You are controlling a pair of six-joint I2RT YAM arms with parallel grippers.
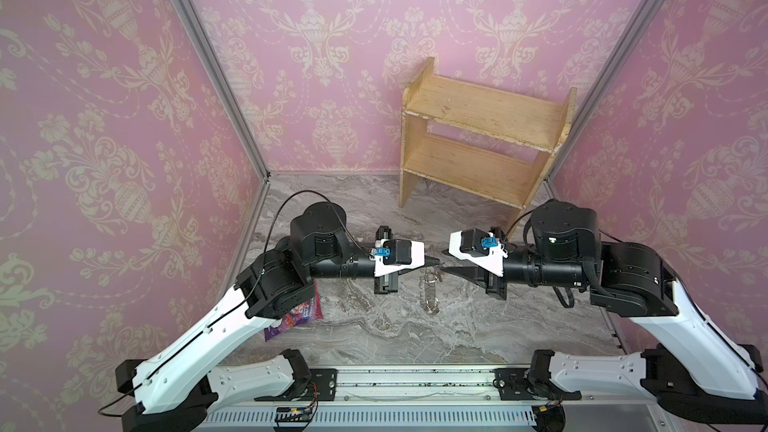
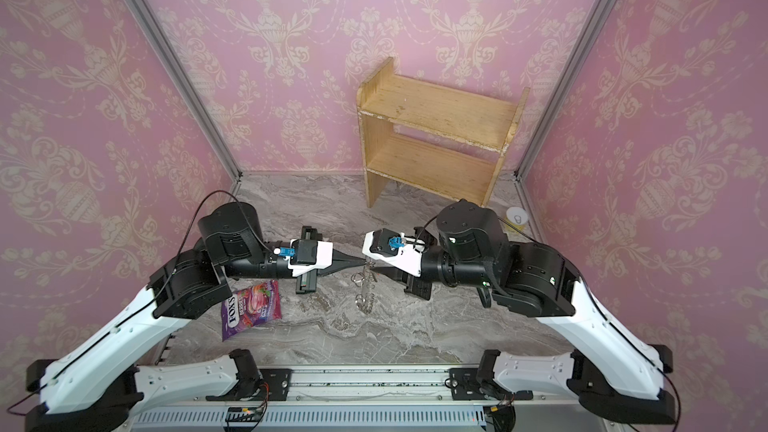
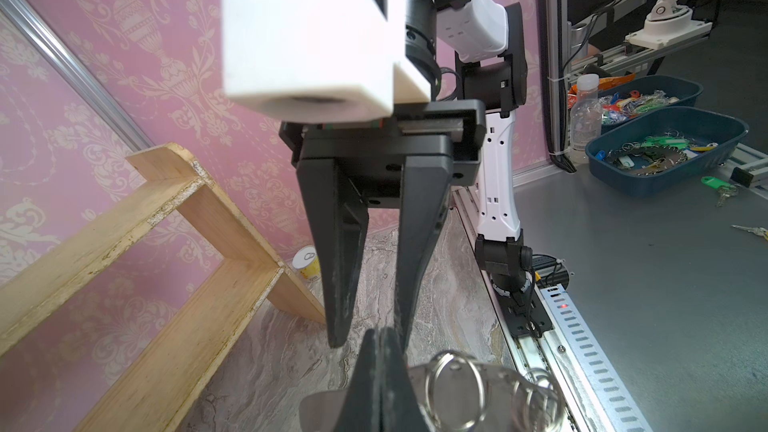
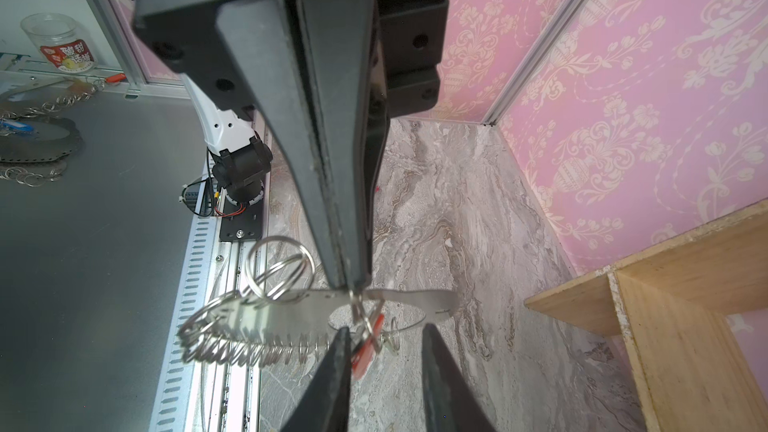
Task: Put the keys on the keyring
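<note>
The keyring (image 4: pixel 286 309) is a flat crescent band, silvery here, its outer edge lined with split rings. It hangs above the marble floor in both top views (image 1: pixel 430 288) (image 2: pixel 363 292). My left gripper (image 3: pixel 380 334) is shut on the band's edge, and its tips also show in the right wrist view (image 4: pixel 349 282). The keys (image 4: pixel 367 353) are a small red-orange tag on a silver ring, dangling just under that pinch point. My right gripper (image 4: pixel 385 328) stands open around the tag, which lies against one finger. In a top view the two grippers (image 1: pixel 434 261) (image 1: pixel 446 270) meet tip to tip.
A two-tier wooden shelf (image 1: pixel 478 130) stands at the back right. A yellow can (image 2: pixel 516 218) sits beside it by the wall. A purple candy bag (image 2: pixel 251 305) lies under the left arm. Outside the cell are blue bins (image 3: pixel 665 147) of tagged keys.
</note>
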